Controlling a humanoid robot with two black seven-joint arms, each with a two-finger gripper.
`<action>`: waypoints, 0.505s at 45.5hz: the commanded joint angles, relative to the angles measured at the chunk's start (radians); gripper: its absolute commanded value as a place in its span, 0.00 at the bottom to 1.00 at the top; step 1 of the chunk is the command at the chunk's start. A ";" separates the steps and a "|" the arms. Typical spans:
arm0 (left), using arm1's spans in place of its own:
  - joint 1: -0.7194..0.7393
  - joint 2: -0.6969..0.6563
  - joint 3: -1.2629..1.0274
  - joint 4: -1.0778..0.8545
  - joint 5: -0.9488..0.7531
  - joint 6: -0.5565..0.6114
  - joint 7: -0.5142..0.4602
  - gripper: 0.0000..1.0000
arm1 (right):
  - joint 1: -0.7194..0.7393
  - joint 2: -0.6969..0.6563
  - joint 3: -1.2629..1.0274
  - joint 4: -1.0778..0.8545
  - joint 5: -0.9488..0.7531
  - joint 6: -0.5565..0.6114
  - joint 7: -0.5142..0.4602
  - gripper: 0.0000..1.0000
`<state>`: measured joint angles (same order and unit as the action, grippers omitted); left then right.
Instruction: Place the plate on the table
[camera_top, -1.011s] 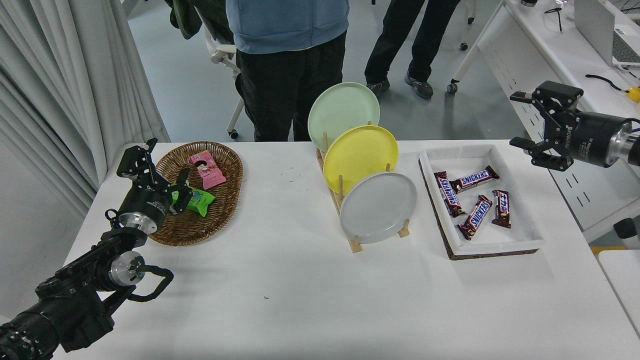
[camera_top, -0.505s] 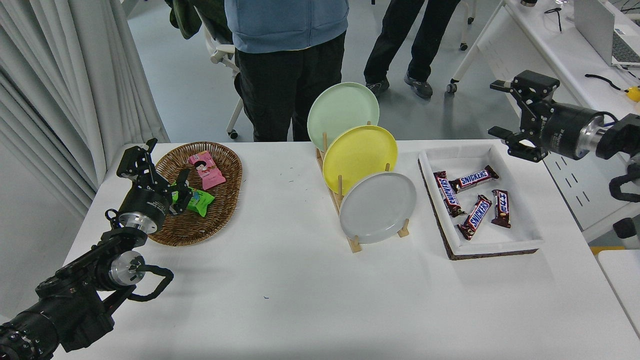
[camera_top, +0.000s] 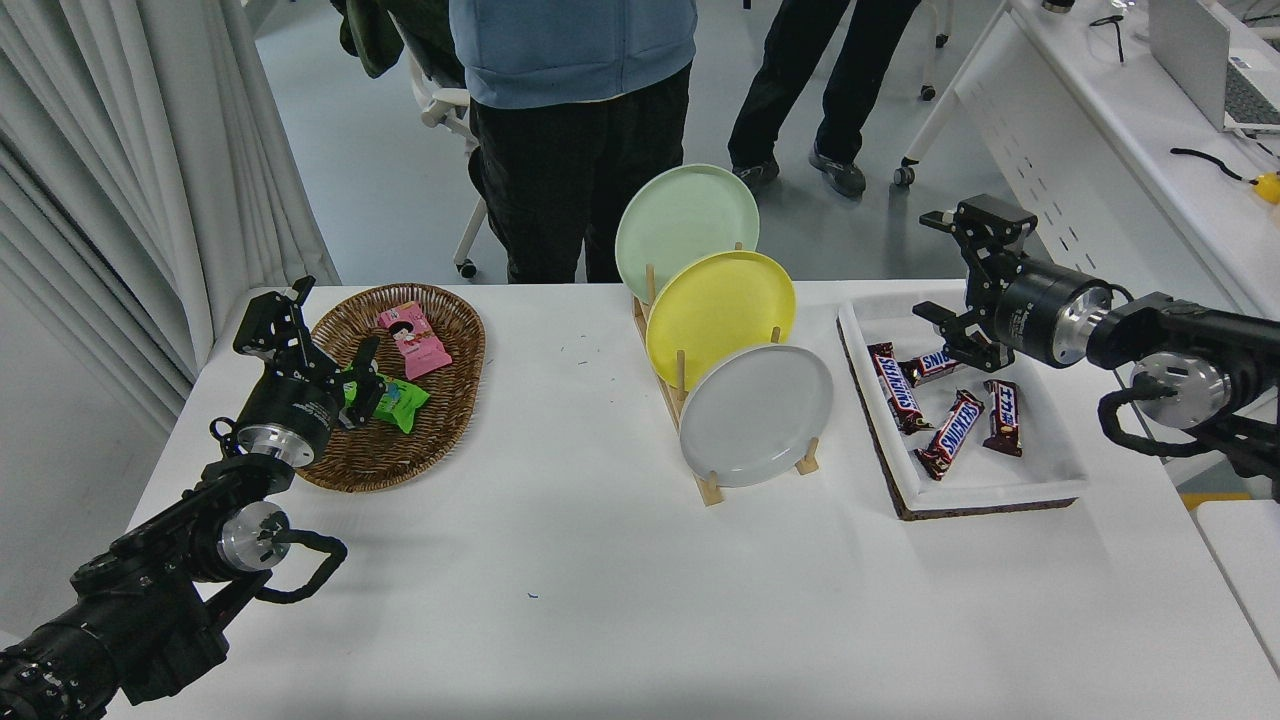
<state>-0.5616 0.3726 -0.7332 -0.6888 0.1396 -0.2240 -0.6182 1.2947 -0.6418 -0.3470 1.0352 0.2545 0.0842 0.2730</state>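
The light-grey plate (camera_top: 756, 414) stands on edge in the front slot of a wooden rack (camera_top: 710, 487) near the middle of the white table (camera_top: 600, 600). Behind it in the same rack stand a yellow plate (camera_top: 720, 313) and a pale green plate (camera_top: 686, 230). My right gripper (camera_top: 932, 266) hangs open above the far edge of the candy tray, to the right of the plates and apart from them, holding nothing. My left gripper (camera_top: 330, 330) rests open over the wicker basket at the left.
A white tray (camera_top: 1000, 485) with several chocolate bars sits right of the rack. A wicker basket (camera_top: 440, 400) holds a pink and a green snack packet. Two people stand at the far side. A white desk with a laptop is at the upper right.
My right arm has swung leftward and down from beside the desk to over the tray's far edge, nearer the plates. Its jaws stay open. The left arm and the plates have not moved.
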 joint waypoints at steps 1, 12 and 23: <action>0.000 0.000 0.000 0.000 0.000 0.000 0.000 1.00 | 0.077 -0.047 -0.104 0.164 0.022 -0.038 -0.035 1.00; 0.000 -0.001 0.000 0.000 0.000 0.000 0.000 1.00 | 0.087 -0.064 -0.113 0.167 -0.032 0.115 -0.044 1.00; 0.000 0.000 0.000 0.000 0.000 0.000 0.000 1.00 | 0.087 -0.056 -0.106 0.164 0.101 0.111 -0.302 1.00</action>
<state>-0.5616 0.3726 -0.7332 -0.6887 0.1396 -0.2239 -0.6182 1.3725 -0.6965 -0.4481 1.1853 0.2455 0.1741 0.1544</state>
